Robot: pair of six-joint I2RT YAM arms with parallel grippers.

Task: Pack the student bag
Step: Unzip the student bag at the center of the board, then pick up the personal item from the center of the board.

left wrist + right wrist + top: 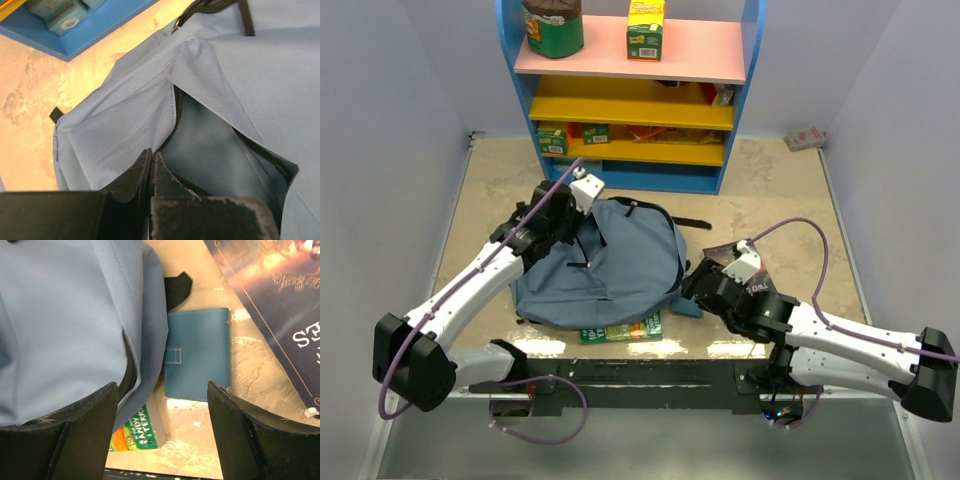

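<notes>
Centre of the overhead view: student bag (605, 265), grey-blue and slumped flat on a tan stone-look table (770, 190), black straps trailing off to the right. Just below it, half tucked under its lower edge, a green book (620, 330).

At the bag's upper left corner, left gripper (578, 215), clamped hard on a fold of the bag's fabric. In the left wrist view, fingers (132, 180) pressed together at lower centre beside the open zip, with the inside of the bag gaping to their right.

Right of the bag in the overhead view, right gripper (705, 285), spread wide and grasping nothing. From the right wrist: one black finger at lower left over the bag's edge, the other at lower right over bare table. Between them and higher in the frame, a teal wallet (197, 355) with a stitched tab, just beside the bag's side. Green book peeking out at the bottom, under the bag. Upper right of that view, a dark book cover (270, 300) with pale lettering, close to the wallet's corner.

Top of the overhead view: a blue shelf unit (748, 90) with pink and yellow boards, a green jar (553, 27) and a yellow-green carton (645, 28) on the top board.
</notes>
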